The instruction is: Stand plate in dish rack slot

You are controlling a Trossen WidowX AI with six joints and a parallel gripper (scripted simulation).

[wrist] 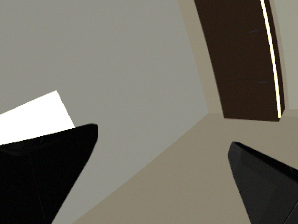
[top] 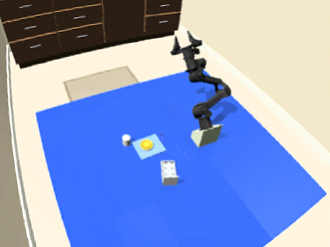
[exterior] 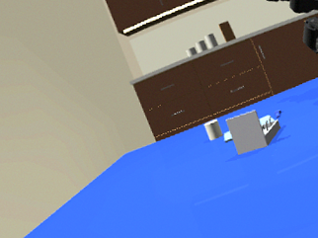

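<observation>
Plate (top: 146, 144) lies flat on a pale square mat (top: 159, 150) near the middle of the bench, on the blue cloth (top: 107, 220), with a small white cup (top: 126, 140) just beside the mat toward the left edge. Rack (top: 169, 171) sits near the mat on the side toward the front edge; in the exterior view it shows as a grey box (exterior: 250, 130) with thin rails poking up at its far end, and nothing stands in it.

Arm's base (top: 206, 135) is toward the right edge, and the arm folds upward and back toward the far edge, so the gripper (top: 185, 43) hangs high in the air, well apart from both plate and rack. Its jaws are spread wide and hold nothing; the wrist view looks between two dark fingers at wall and cabinet only.

By my judgement none of the task is done yet: the plate is untouched and the slots are bare. Left to do: reach down to the plate, grasp its rim, lift, tip it upright, lower it between the rails, release, and withdraw
</observation>
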